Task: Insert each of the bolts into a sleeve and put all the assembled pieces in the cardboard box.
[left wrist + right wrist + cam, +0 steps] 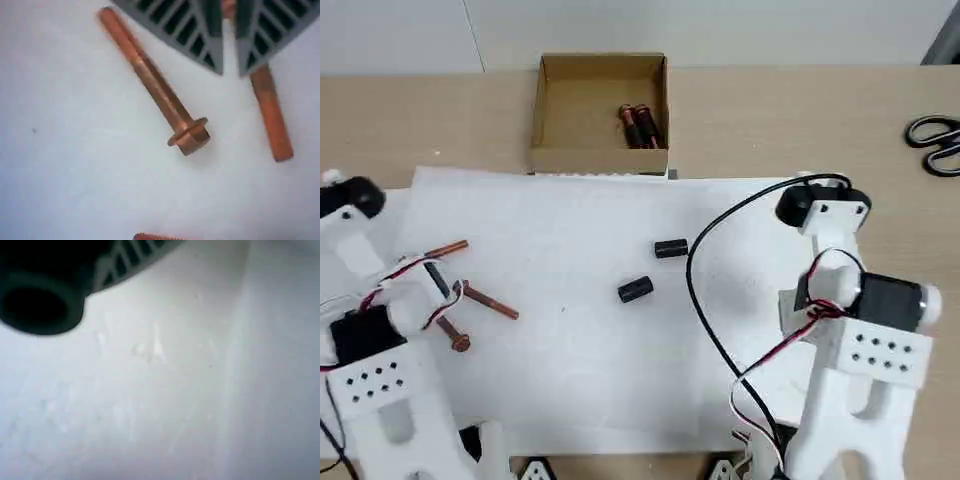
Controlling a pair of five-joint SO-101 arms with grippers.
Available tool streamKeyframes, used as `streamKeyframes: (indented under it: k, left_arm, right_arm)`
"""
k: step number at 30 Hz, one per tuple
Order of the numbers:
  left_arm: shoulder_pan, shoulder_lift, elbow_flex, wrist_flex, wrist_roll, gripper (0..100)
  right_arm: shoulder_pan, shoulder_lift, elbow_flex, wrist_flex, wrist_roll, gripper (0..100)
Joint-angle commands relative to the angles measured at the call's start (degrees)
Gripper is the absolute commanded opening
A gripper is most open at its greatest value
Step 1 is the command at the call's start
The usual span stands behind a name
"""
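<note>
Three copper bolts lie on the white sheet at the left. My left gripper (230, 67) (438, 283) is above a bolt (270, 115) (492, 301), whose shaft sticks out past the grey fingers (190, 30) and rests on the sheet. A second bolt (165, 95) (453, 336) lies free beside it, and a third bolt (445, 250) is just behind. Two black sleeves (671, 248) (635, 290) rest mid-sheet. My right gripper (85, 280) holds a black sleeve (40, 305) above the sheet. The cardboard box (548, 110) holds assembled pieces (640, 126).
The white sheet (580, 370) covers most of the table in front of the box. Scissors (935, 142) lie at the far right edge. My right arm (860, 320) stands at the right with a black cable (705, 300) looping over the sheet.
</note>
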Motion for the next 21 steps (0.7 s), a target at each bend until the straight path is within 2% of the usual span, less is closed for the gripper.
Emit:
streamKeyframes:
  k: [1, 7, 15, 21]
  left_arm:
    - [-0.18, 0.88, 0.22, -1.58, 18.73, 1]
    - [4.31, 4.75, 4.70, -5.89, 22.95, 1]
    - [7.38, 11.08, 4.97, -6.24, 23.03, 1]
    - [8.35, 13.98, 4.97, -7.21, 23.03, 12]
  right_arm:
    - [1.80, -1.71, -0.18, -0.48, 0.70, 0.3]
    - [2.33, -1.63, -0.09, -0.75, 0.62, 0.3]
    - [2.33, -1.80, 3.08, -2.42, 0.62, 0.3]
    - [2.33, -1.80, 3.25, -2.95, 0.62, 0.3]
